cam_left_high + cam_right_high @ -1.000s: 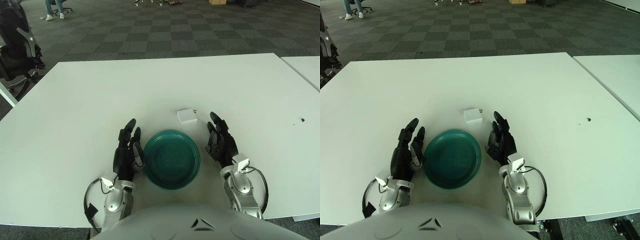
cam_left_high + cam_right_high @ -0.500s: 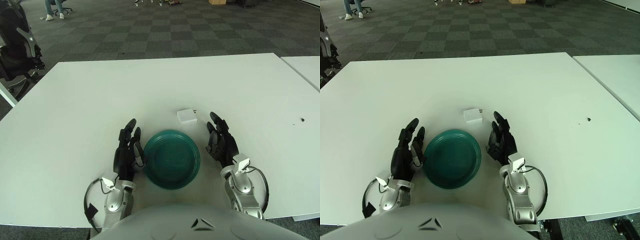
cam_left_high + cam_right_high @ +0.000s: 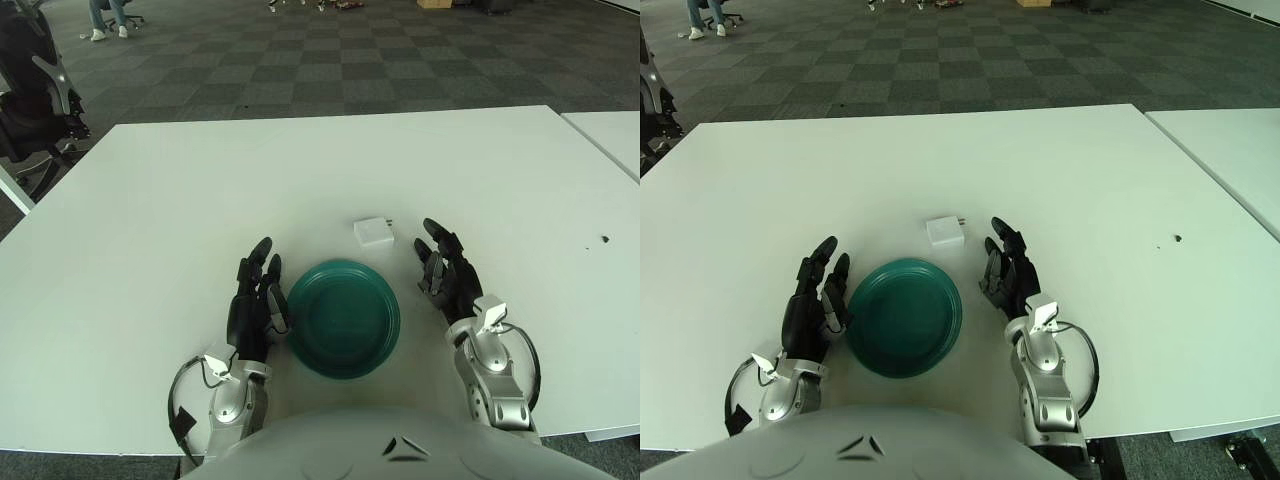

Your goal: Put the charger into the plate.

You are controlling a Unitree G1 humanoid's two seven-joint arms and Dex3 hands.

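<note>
The left hand (image 3: 254, 300) is lying low at about 7 o'clock, its fingers (image 3: 262, 250) extending loosely toward 12. The right hand (image 3: 448, 276) is sitting at 5 o'clock, fingers likewise relaxed, holding nothing.

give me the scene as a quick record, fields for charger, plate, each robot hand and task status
charger: white charger, flat on the white table, just beyond the plate's far right edge, apart from it
plate: green plate, empty, near the table's front edge
left robot hand: left robot hand at the plate's left rim, fingers open, holding nothing
right robot hand: right robot hand right of the plate, near the charger but not touching it, open
task status: charger not yet picked up
</note>
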